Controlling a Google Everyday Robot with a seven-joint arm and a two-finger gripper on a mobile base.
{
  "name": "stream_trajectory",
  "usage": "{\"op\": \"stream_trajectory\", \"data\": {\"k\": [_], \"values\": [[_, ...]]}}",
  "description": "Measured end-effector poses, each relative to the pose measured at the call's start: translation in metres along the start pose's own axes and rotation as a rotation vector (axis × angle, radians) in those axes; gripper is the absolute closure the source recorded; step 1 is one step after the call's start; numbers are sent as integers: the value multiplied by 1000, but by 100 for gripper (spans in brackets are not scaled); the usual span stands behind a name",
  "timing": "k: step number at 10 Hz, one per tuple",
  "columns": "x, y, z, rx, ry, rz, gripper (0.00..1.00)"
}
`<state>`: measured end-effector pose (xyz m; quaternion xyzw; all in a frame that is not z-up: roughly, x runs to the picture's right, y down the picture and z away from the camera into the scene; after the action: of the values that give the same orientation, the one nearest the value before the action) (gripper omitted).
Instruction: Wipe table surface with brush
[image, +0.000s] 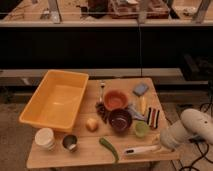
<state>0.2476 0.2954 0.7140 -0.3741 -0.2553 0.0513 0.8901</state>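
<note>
In the camera view, I am worrying about a sweep pushing the brush (140, 149) off the table surface (87, 153): slender and white, it is lying along the front edge, near the green vegetable (109, 148). The gripper (160, 144) is sitting at its right end; I cannot tell its grip.

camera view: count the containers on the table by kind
tubs: 1, yellow tub
bowls: 2, orange bowl, dark red bowl
cups: 3, white cup, metal cup, green cup
total: 6
gripper is at the brush end, front right of the table surface
</note>
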Motion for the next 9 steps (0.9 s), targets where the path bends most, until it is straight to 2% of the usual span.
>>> {"op": "stream_trajectory", "data": {"k": [4,9], "values": [[14,5,0,-10,-7,30,100],[43,5,-1,-12,11,91,100]]}}
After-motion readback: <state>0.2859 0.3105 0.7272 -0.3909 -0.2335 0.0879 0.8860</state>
